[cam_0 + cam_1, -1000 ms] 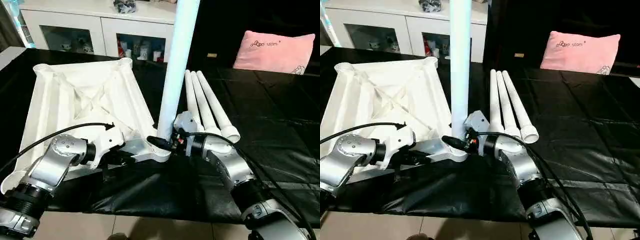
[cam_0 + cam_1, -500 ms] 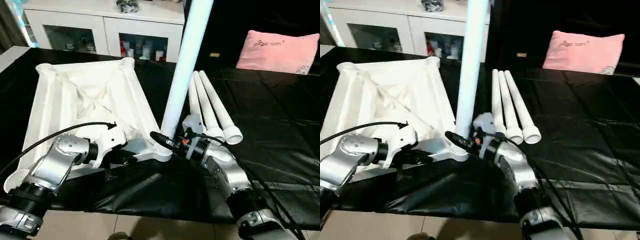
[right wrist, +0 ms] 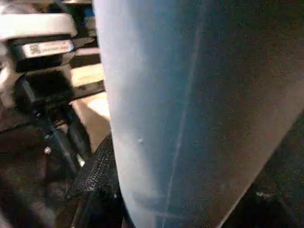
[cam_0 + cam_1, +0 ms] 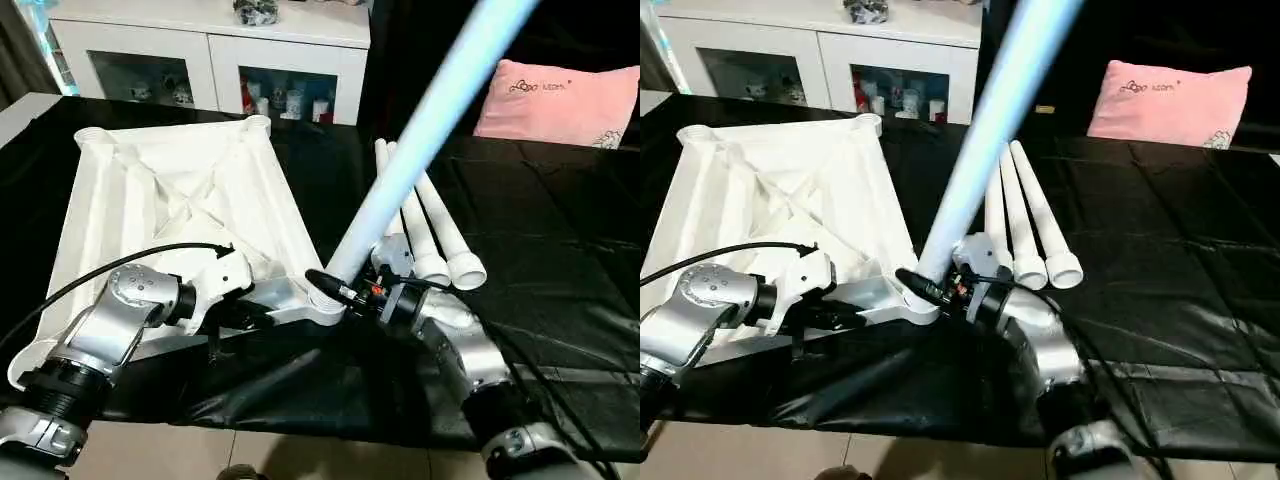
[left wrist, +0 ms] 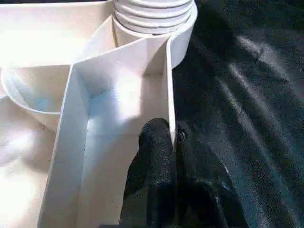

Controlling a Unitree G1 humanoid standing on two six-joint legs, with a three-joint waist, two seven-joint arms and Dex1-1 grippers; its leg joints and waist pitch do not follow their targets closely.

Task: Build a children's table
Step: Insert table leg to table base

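While the right pincer point(image 4: 352, 292) grips it, apparently near its base, the leg point(image 4: 420, 140) slants up-right.

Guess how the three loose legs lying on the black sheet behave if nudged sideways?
The three loose legs are round tubes, so they would probably roll. Their taper suggests they would curve rather than roll straight. Hollow ends suggest they are light and easily knocked apart.

A black sheet point(image 4: 560, 250) covers the work surface, with a white glass-doored cabinet point(image 4: 210, 55) behind, 1 pink cushion point(image 4: 555, 102) beside it and beige floor tiles point(image 4: 300, 455) below
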